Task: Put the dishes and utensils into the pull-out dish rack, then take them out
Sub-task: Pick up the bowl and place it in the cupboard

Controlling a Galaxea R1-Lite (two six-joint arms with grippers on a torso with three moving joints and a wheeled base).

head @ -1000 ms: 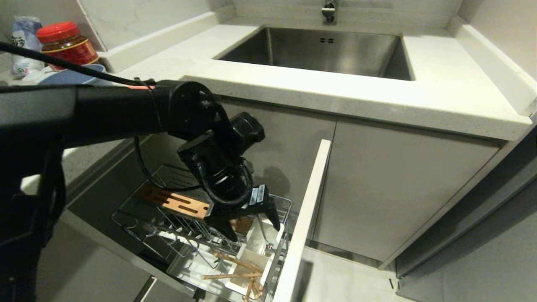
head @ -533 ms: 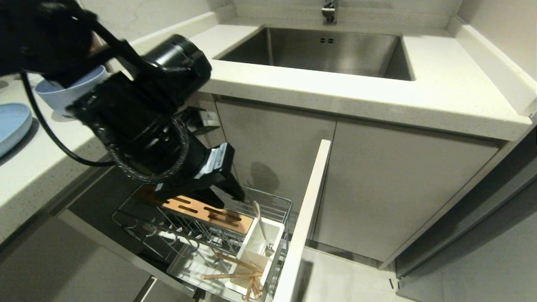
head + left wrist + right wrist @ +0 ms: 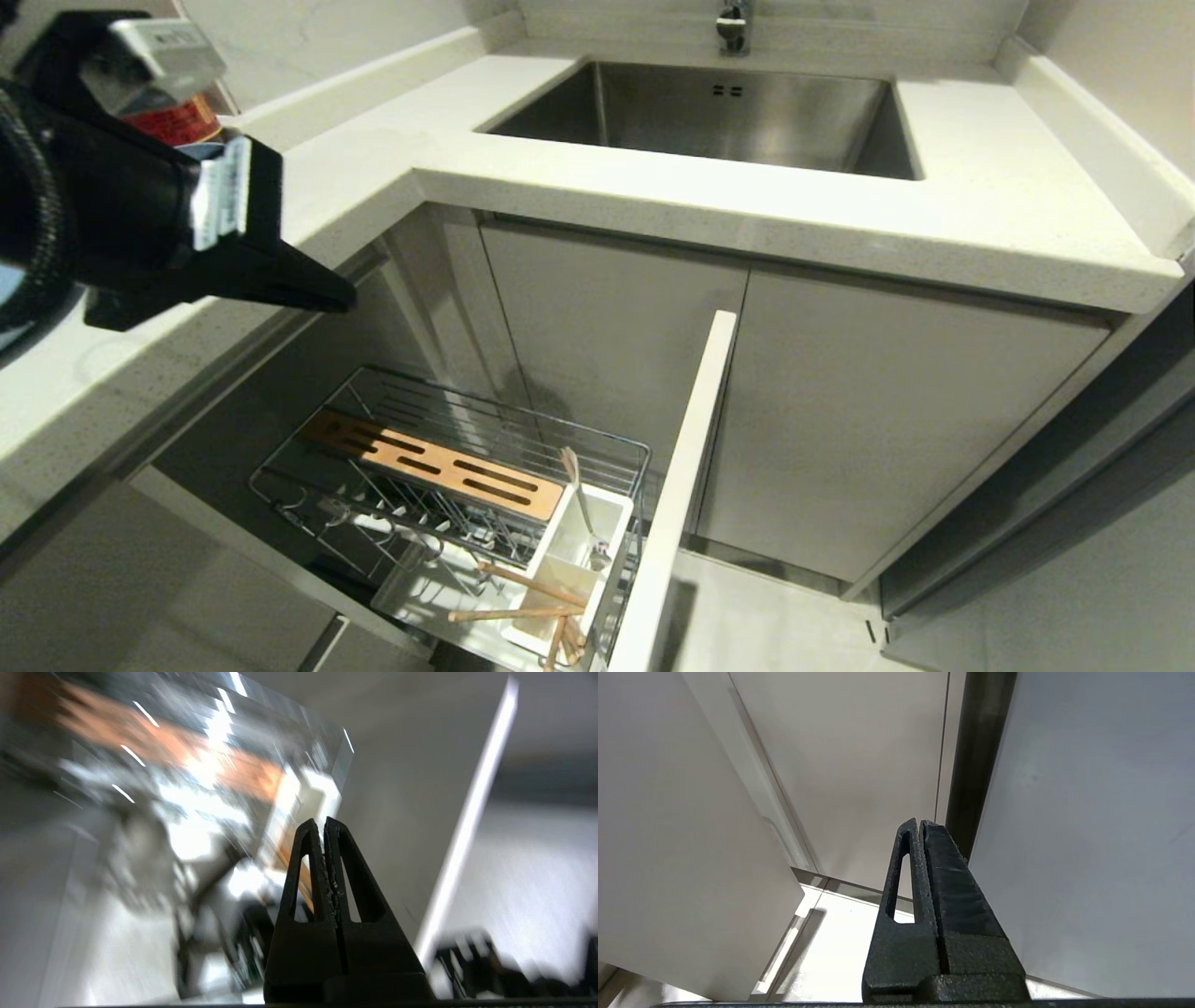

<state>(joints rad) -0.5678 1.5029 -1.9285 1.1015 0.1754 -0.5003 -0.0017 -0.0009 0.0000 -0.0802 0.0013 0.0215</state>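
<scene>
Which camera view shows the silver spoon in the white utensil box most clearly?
The head view: the spoon stands sharply visible in the white utensil box. The left wrist view shows only a blurred rack, where the spoon cannot be told. The right wrist view shows only cabinet panels, the floor and the gripper's own fingers.

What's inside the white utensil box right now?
The spoon stands in the utensil box's back compartment, the chopsticks lean out of the front one. The box's walls hide its bottom.

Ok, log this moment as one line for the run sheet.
left tool: shut, empty, raised beside counter | right tool: shut, parked | spoon and chopsticks: in utensil box | dish rack: pulled out, no dishes
</scene>
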